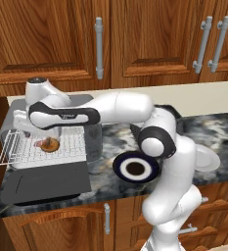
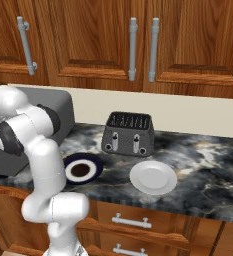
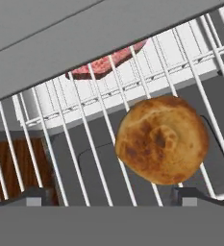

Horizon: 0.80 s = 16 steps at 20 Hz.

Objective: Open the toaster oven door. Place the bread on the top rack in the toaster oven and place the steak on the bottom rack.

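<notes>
Fingers (image 3: 35, 196) stand spread wide at the bottom of the hand view, 1 tip on each side, gripping nothing; the bread (image 3: 162, 140) lies free on the top rack (image 3: 60, 144) between and just beyond them, nearer the right-hand tip. Round, it has no long axis. Through the wires the steak (image 3: 104, 65) shows farther in, on the bottom rack. Both look placed, so I judge the hand can back straight out over the lowered toaster oven door (image 1: 49, 184).
</notes>
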Tool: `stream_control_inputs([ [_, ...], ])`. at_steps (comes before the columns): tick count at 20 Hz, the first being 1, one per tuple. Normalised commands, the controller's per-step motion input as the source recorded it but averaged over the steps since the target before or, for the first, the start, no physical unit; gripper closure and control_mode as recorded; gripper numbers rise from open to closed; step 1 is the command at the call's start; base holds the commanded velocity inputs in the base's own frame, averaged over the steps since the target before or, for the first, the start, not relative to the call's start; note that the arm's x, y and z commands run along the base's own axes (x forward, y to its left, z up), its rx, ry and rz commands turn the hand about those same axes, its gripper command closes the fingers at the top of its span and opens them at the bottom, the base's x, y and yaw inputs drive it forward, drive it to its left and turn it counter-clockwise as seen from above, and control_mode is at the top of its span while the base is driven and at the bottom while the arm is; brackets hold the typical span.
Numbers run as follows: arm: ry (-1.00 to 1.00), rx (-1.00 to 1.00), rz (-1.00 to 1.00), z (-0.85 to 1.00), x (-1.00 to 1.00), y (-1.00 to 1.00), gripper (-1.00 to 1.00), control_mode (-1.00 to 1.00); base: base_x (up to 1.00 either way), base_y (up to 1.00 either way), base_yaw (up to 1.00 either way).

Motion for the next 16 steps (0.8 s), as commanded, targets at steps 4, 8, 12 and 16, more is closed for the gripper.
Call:
stream_control_inputs([
  [4, 0.0, 0.0, 0.09, 0.01, -0.95, 0.01, -1.0, -1.0, 0.0, 0.0, 0.0],
  [8, 0.0, 0.0, 0.11, -0.09, -1.0, 0.0, -1.0, -1.0, 0.0, 0.0, 0.0],
  [12, 0.0, 0.0, 0.08, -0.34, -0.93, -0.22, -1.0, -1.0, 0.0, 0.0, 0.0],
  [16, 0.0, 0.0, 0.03, -0.47, -0.72, -0.44, -1.0, -1.0, 0.0, 0.0, 0.0],
])
